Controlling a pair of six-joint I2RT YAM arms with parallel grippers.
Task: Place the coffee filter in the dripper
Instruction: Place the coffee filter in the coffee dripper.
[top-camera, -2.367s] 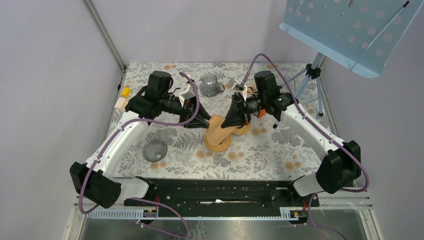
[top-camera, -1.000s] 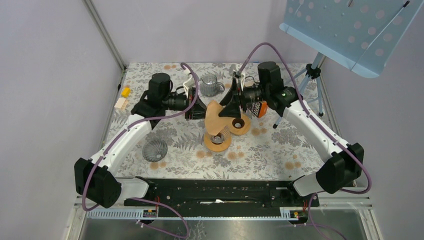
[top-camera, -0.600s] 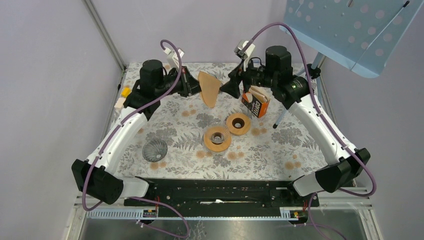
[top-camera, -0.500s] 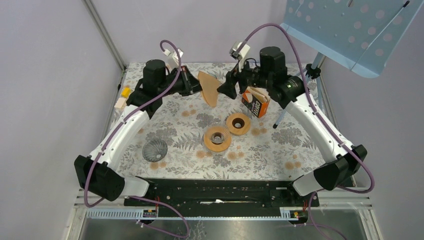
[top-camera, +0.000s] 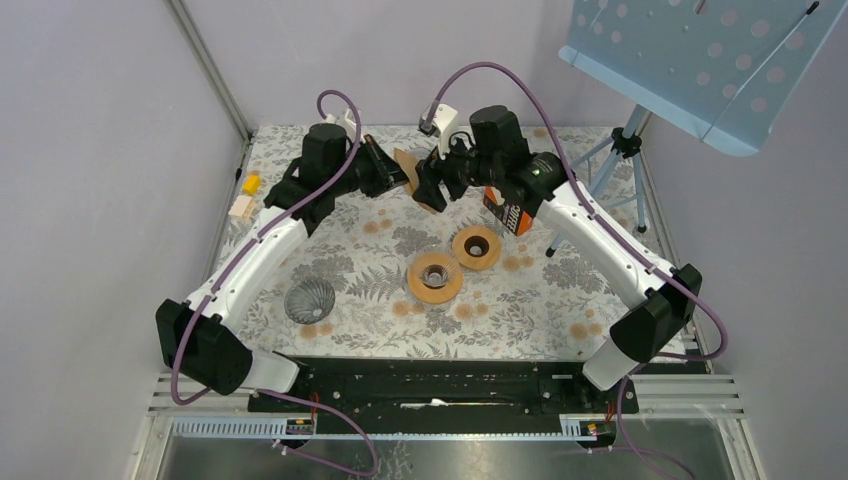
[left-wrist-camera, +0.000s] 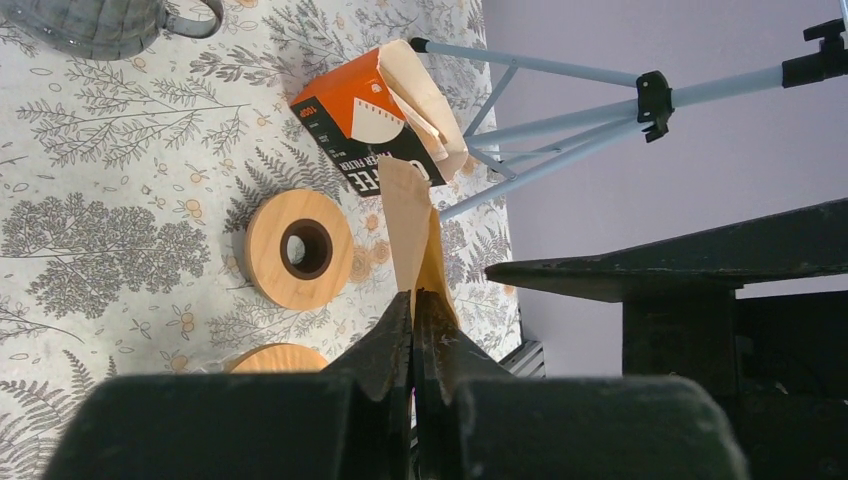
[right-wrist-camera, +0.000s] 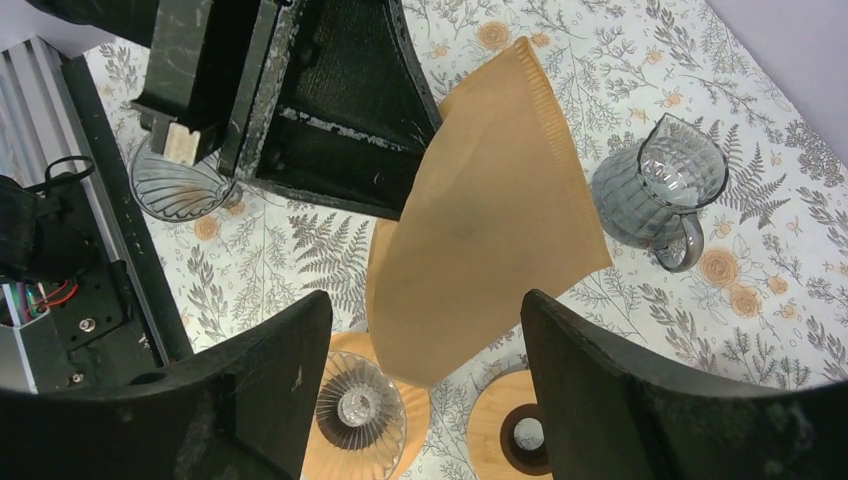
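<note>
The brown paper coffee filter (top-camera: 407, 165) hangs in the air at the back of the table, and my left gripper (top-camera: 393, 173) is shut on its edge. The left wrist view shows the filter (left-wrist-camera: 408, 215) edge-on, rising from the left gripper (left-wrist-camera: 412, 293). My right gripper (top-camera: 430, 190) is open. In the right wrist view the filter's (right-wrist-camera: 490, 210) lower tip reaches between the fingers of the right gripper (right-wrist-camera: 425, 297); I see no contact. The glass dripper (top-camera: 435, 274) sits on a wooden ring at mid-table, below the filter (right-wrist-camera: 358, 405).
An orange filter box (top-camera: 510, 210) stands open at back right beside a tripod (top-camera: 612, 158). A second wooden ring (top-camera: 477, 247) lies next to the dripper. A ribbed glass cone (top-camera: 309, 298) lies front left. A glass pitcher (right-wrist-camera: 655, 190) stands at the back.
Both arms moved from over the dripper to the back of the table, the left carrying the filter. The right gripper opened wider and moved left, up to the filter.
</note>
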